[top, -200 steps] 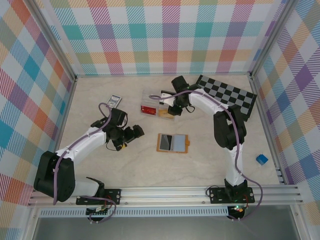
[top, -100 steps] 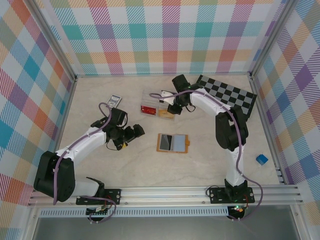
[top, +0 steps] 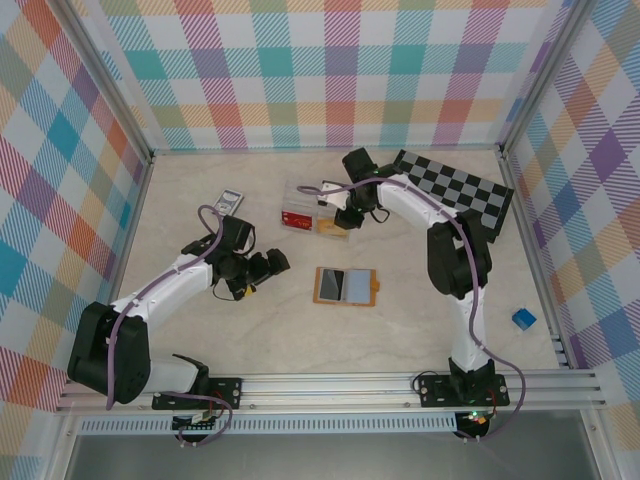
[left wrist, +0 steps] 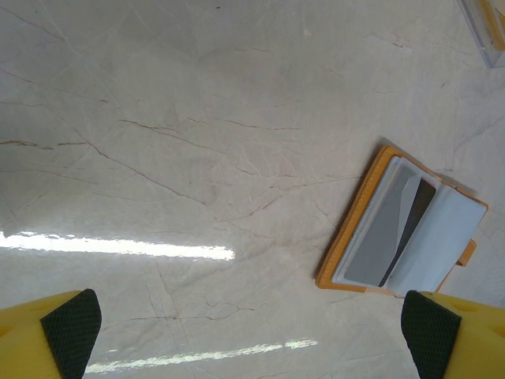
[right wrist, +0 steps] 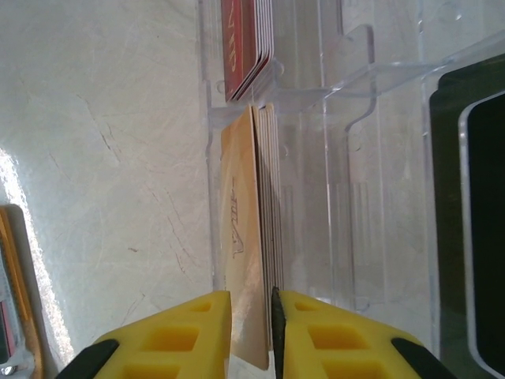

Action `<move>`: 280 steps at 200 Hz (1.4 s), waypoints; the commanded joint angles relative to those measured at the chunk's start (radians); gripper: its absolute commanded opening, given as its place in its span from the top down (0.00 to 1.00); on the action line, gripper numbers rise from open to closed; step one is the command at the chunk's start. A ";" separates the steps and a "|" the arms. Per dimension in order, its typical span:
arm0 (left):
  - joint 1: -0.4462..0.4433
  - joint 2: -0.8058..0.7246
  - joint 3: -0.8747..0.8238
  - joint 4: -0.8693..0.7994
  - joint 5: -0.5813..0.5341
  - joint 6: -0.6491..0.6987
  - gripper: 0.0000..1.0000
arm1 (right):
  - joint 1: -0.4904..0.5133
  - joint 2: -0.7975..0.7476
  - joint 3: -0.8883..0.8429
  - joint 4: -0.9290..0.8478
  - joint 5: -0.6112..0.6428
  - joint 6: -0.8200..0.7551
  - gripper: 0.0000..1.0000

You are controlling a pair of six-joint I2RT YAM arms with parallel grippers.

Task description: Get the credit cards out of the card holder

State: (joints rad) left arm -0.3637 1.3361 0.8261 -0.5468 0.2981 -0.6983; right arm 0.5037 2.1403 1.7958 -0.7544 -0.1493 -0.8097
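The card holder (top: 345, 286) lies open in the middle of the table, an orange-tan wallet with grey-blue panels. In the left wrist view the card holder (left wrist: 402, 229) shows a grey card (left wrist: 377, 241) and a dark card (left wrist: 412, 221) tucked in it. My left gripper (top: 274, 263) hovers left of it, wide open (left wrist: 251, 335) over bare table. My right gripper (top: 336, 213) is over the clear plastic box (top: 308, 208). Its jaws (right wrist: 252, 316) are closed narrowly around a tan credit card (right wrist: 243, 237) that stands on edge against a stack in the box.
Red cards (right wrist: 246, 39) fill the box's other slot. A chessboard (top: 455, 188) lies at the back right, close to the right arm. A small grey device (top: 228, 203) sits at the back left. A blue cube (top: 523, 319) rests near the right wall.
The right gripper has shifted very slightly at the box. The left arm and the card holder have not moved.
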 commanded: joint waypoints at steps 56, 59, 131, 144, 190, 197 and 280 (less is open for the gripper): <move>0.011 0.001 -0.007 0.001 0.019 0.023 0.00 | -0.004 0.006 0.021 -0.022 -0.038 -0.045 0.92; 0.011 0.000 -0.007 0.002 0.018 0.023 0.00 | -0.005 0.005 0.019 -0.023 -0.038 -0.046 0.92; 0.011 0.000 -0.013 0.003 0.021 0.026 0.00 | -0.005 -0.035 -0.027 0.027 -0.059 -0.033 0.98; 0.011 0.000 -0.013 0.002 0.021 0.026 0.00 | -0.006 -0.044 -0.047 0.051 -0.062 -0.027 0.98; 0.011 0.001 -0.011 0.003 0.022 0.025 0.00 | -0.005 -0.059 -0.094 0.106 -0.059 -0.008 0.90; 0.011 0.000 -0.010 0.002 0.022 0.025 0.00 | -0.005 -0.059 -0.095 0.108 -0.056 -0.006 0.87; 0.011 0.002 0.000 0.007 0.033 0.017 0.00 | -0.007 -0.181 -0.149 0.146 -0.052 0.109 0.72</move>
State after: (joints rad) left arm -0.3641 1.3361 0.8253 -0.5468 0.3061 -0.6868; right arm 0.5034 2.0495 1.6768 -0.6426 -0.1799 -0.7685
